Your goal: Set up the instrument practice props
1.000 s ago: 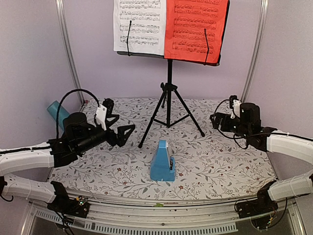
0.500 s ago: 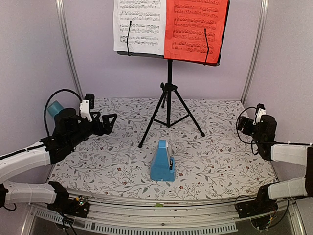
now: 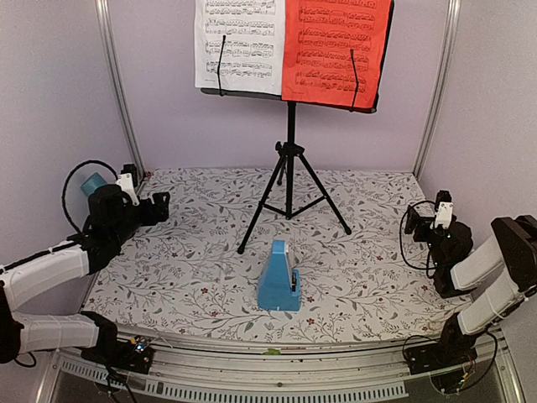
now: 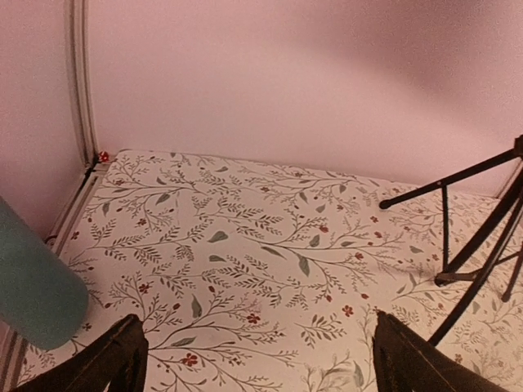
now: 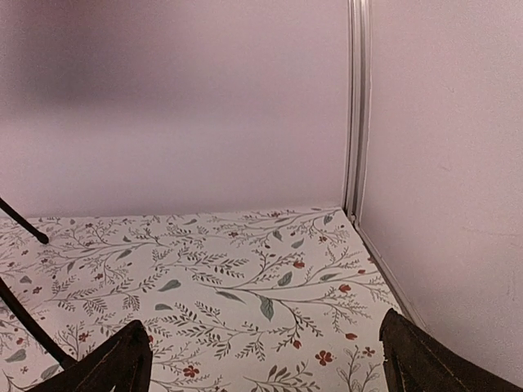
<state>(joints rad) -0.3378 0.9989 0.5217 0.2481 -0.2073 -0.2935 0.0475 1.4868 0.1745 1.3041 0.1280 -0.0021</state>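
Seemingly all is set; left claw (image 4: 257, 331) and right claw (image 5: 263, 335) hang spread, empty; park them clear of the stand (image 3: 289, 159).

One stand (image 3: 290, 134), at the far middle. Two sheets on its desk: one white sheet (image 3: 239, 42) on the left, one red sheet (image 3: 336, 50) on the right. Two wire clips (image 3: 221, 63), one across each sheet. One metronome (image 3: 278, 277), near the middle. One long cylinder, far left. Two arms (image 3: 50, 269) and so two grippers: the left gripper (image 3: 159, 208) and the right gripper (image 3: 413, 220). Two posts (image 3: 117, 84), one in each far corner. One table (image 3: 201, 269).
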